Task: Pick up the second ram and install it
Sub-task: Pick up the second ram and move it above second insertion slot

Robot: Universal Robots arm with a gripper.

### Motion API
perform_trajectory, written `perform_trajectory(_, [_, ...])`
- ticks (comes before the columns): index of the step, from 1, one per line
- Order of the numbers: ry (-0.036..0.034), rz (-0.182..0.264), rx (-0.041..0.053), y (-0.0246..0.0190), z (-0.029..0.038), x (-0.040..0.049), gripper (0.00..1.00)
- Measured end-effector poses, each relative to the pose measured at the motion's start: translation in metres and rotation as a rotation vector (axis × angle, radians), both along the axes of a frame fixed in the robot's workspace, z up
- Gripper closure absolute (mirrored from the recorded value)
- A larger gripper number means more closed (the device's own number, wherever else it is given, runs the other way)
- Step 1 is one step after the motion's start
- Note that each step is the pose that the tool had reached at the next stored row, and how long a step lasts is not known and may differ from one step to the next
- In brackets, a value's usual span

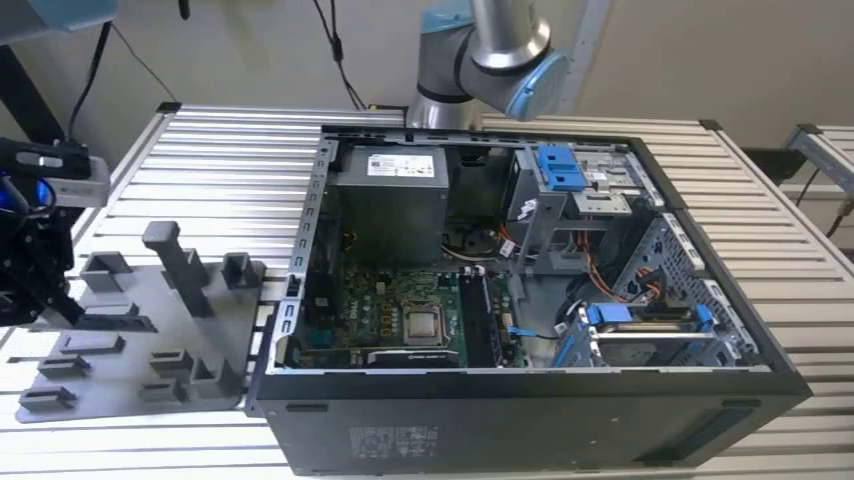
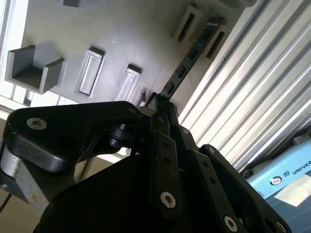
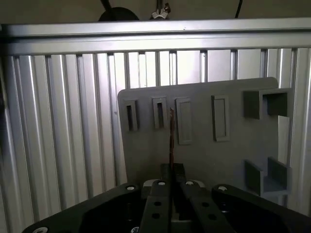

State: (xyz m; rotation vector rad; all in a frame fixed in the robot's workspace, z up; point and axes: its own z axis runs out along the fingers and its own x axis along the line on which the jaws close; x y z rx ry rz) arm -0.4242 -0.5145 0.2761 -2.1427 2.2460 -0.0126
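Now on the slatted table (image 1: pixel 200 150): an open computer case (image 1: pixel 534 420), with a grey fixture plate (image 1: pixel 127 375) to its left.
Over the plate, the gripper (image 3: pixel 171 167) has its jaws closed on the second ram (image 2: pixel 192 56), which points toward the plate's slots.

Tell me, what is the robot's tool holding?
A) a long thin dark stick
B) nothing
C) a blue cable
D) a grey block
A: in the second wrist view the tool is shut on the second ram, a thin dark stick reaching out over the grey fixture plate.
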Motion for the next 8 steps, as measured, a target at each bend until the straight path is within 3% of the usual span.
perform_trajectory(8, [0.0001, -0.004, 0.0000, 0.0000, 0.0127, 0.0000, 0.86])
